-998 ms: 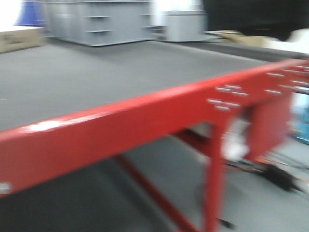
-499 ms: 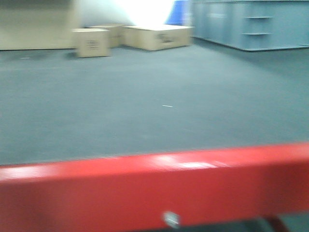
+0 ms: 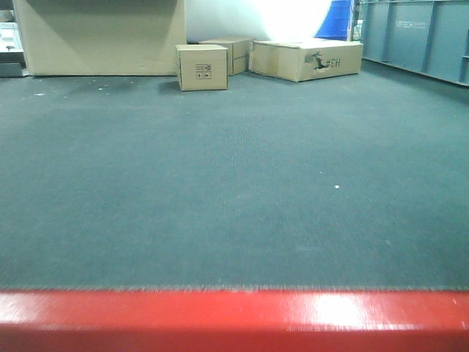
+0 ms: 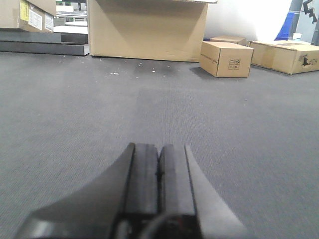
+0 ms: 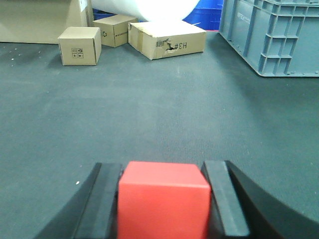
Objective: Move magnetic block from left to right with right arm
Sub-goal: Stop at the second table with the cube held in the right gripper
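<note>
Small matte red cube [image 5: 162,204] (the magnetic block) is clamped between the dark fingers of the black right gripper [image 5: 163,170], pads pressed on its L & R faces. It shows only in the right wrist view, above the dark grey felt-like tabletop [image 5: 149,109]; can't tell if it touches the top. The black left gripper [image 4: 158,152] is clenched on nothing, pads touching. Front view: glossy red table edge [image 3: 220,319] along the bottom. At far end of top: small brown cardboard box [image 5: 79,46] w/ printed symbols, long cardboard box marked "#3H" [image 5: 167,40] to its right, grey plastic crate [image 5: 271,35] at far right
</note>
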